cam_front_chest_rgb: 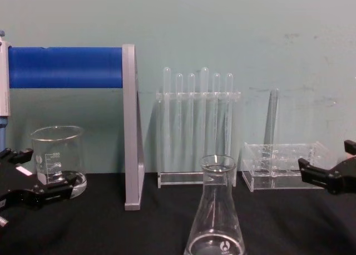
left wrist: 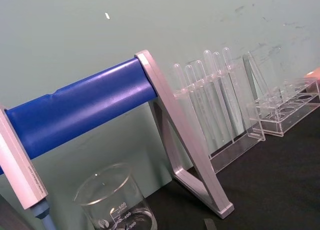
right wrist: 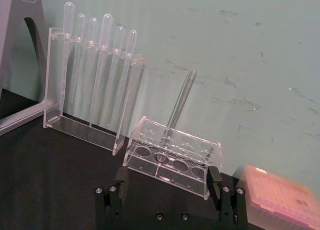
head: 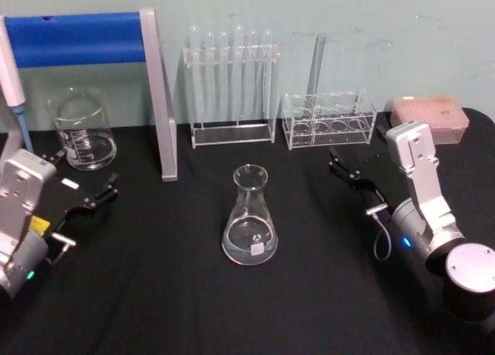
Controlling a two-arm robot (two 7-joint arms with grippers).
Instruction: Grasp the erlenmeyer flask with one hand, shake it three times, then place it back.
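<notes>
- The erlenmeyer flask is cut off at its base by the chest view's bottom edge.
- The beaker loses its lower half at 6 o'clock in the left wrist view; its printed scale is large enough to read.
- The blue-barred stand runs off the head view's left edge.
- The pink tip box is cropped at 5 o'clock.

One flask, one beaker, two racks, two end effectors.

Glossy glass flask (matt black tabletop)
</notes>
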